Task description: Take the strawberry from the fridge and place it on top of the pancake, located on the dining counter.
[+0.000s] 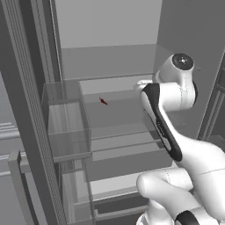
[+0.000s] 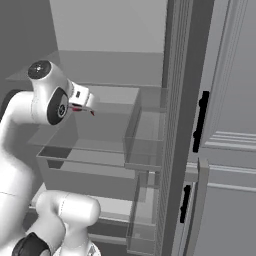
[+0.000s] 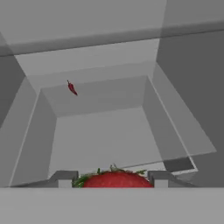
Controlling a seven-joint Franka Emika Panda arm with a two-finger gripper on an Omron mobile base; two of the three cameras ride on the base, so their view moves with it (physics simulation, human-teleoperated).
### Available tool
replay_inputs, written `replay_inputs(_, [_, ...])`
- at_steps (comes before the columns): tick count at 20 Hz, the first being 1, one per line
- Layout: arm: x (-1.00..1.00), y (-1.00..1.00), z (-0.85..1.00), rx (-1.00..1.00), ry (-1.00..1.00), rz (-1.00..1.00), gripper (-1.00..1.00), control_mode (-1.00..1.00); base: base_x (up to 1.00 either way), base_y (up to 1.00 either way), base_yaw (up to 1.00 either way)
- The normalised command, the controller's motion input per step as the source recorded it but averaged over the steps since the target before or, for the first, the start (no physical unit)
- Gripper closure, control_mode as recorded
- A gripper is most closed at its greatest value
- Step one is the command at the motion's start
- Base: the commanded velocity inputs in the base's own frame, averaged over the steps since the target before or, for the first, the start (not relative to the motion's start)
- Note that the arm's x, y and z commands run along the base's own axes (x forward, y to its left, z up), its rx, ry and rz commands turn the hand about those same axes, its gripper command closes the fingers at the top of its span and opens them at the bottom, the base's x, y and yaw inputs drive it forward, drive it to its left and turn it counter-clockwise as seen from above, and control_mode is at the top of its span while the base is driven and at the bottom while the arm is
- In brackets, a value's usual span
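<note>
Gripper [image 3: 113, 180] has its fingertips [image 3: 64, 178] either side of the strawberry [image 3: 114, 179], red top and green leaves sitting between them, so it looks closed on the fruit, though contact itself isn't clear. Step in hand looks like the pick inside the fridge [image 1: 110, 39]. Next: confirm hold, lift, pull straight back out past the glass shelf [image 1: 114, 115]. Arm is reaching forward into the open fridge, wrist bent over the shelf. A thin dark red sliver [image 1: 103, 101] lies farther back to the left; ignore it.

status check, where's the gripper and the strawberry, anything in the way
Gripper inside the fridge, fingers either side of the strawberry; grip not confirmed. Thin dark red sliver lies further back on the shelf, clear of it. Nothing blocking.
</note>
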Motion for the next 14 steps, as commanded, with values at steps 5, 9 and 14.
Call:
replay_inputs(5, [-1.0, 0.0, -1.0, -0.01, 0.11, 0.0, 1.0, -1.0, 0.0, 0.0, 0.0])
replay_inputs(9, [-1.0, -0.06, -0.87, -0.08, 0.15, 0.0, 1.0, -1.0, 0.0, 0.0, 0.0])
replay_inputs(14, [-0.87, -0.16, -0.39, 0.0, 0.02, 0.0, 1.0, -1.0, 0.0, 0.0, 0.0])
